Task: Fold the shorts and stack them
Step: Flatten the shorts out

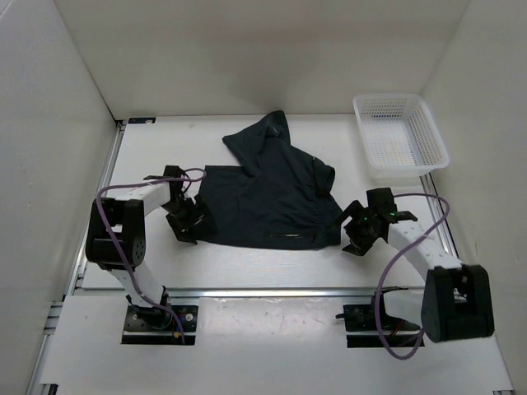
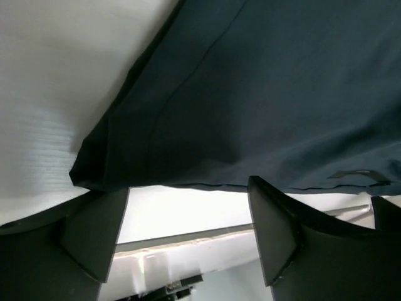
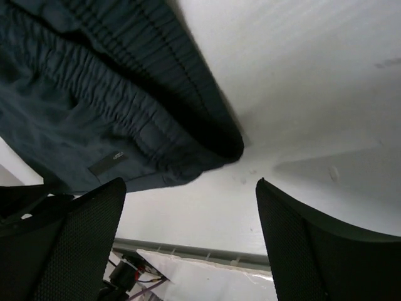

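Hovering low with the left tool (image 1: 185, 220) at the left hem and the right tool (image 1: 361, 230) at the waistband of the shorts (image 1: 263, 193), lying rumpled at the middle of the desk (image 1: 206, 140), both tools spread wide, gripping nothing.

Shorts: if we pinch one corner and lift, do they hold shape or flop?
Likely floppy: the shorts lie rumpled, one part folded over at the far end. Probably light; the thin hem lies flat in the left wrist view. The gathered waistband looks thicker, so perhaps a firmer pinch there.
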{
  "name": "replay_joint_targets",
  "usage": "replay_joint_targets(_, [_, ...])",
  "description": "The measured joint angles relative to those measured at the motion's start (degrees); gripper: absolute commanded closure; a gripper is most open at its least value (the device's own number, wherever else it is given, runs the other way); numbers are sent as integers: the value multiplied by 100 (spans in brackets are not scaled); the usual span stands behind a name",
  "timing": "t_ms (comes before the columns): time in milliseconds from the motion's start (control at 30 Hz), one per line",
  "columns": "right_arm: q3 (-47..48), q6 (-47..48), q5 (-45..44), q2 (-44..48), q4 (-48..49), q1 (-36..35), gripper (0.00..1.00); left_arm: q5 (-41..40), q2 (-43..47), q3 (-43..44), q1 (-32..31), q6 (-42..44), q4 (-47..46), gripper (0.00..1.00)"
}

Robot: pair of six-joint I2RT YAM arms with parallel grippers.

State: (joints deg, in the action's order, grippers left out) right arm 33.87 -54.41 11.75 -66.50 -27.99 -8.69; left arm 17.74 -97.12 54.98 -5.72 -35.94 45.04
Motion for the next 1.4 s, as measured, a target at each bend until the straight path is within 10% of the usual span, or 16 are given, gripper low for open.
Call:
replay_joint_targets(200, [-85, -66, 396, -629, 671, 22, 23, 94, -304, 129, 66, -22, -184, 89])
replay_joint_targets(333, [-295, -168, 433, -678, 968, -4, 45, 118, -343, 125, 74, 0, -308, 89])
replay_joint_targets(500, [-284, -192, 219, -1040, 1113, -168, 100, 133, -315, 125, 74, 2, -367, 89])
replay_joint_targets(767, [1561, 223, -275, -1709, 380, -249, 100, 271, -70, 841, 417, 48, -46, 89])
replay_joint_targets(1133, [7967, 1239, -407, -2970, -442, -15, 100, 645, -629, 7364, 776, 151, 949, 89])
replay_joint_targets(1400, [5108, 1620, -422, -651, -339, -378, 100, 623, 1722, 4037, 767, 330, 763, 89])
